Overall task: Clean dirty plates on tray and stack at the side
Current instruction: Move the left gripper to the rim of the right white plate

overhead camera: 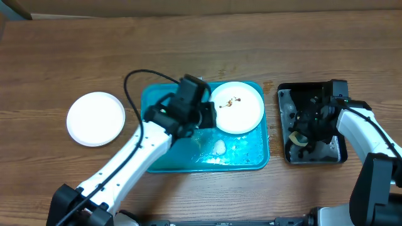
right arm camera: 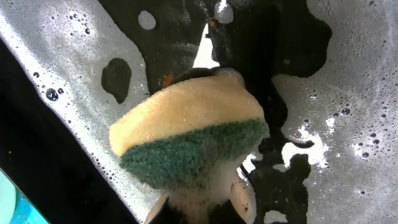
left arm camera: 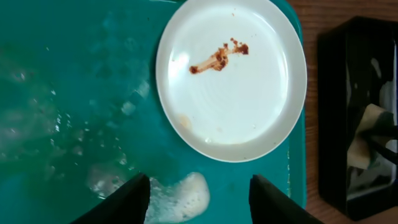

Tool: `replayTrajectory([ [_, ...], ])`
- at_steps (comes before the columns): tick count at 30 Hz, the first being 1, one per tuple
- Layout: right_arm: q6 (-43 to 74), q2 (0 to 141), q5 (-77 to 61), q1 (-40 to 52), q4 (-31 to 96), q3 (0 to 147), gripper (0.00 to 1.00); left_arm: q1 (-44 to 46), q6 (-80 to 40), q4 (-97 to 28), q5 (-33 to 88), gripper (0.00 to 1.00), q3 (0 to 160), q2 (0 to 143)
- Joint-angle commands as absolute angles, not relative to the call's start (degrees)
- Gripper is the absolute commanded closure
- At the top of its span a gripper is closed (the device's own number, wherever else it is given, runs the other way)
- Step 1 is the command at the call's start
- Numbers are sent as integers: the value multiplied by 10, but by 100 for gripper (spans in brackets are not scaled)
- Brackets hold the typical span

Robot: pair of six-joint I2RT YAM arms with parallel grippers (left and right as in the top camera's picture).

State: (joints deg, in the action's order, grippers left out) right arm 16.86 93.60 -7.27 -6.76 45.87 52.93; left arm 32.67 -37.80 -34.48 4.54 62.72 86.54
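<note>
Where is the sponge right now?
The sponge is gripped by the right gripper over the foamy black tray, at the right of the overhead view, just beside the turquoise tray.

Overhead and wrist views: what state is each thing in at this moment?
Turquoise rectangular plastic tray: wet, foam patches.
White round plate on the tray: dirty, brown smear at centre.
White round plate beside the tray: looks clean.
Glossy black tray: soapy water inside.
Yellow-and-green sponge: foamy, gripped.
Left gripper: open, empty.
Right gripper: shut on the sponge.
</note>
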Motion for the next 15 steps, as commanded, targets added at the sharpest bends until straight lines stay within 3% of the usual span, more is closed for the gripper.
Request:
replayTrajectory([
  [1,166,936,-71,-68,456,536,96,363,-485,-345,-20,47,635,883],
  [15,166,936,-71,-68,456,536,96,395,-524,-276,13,45,635,1034],
])
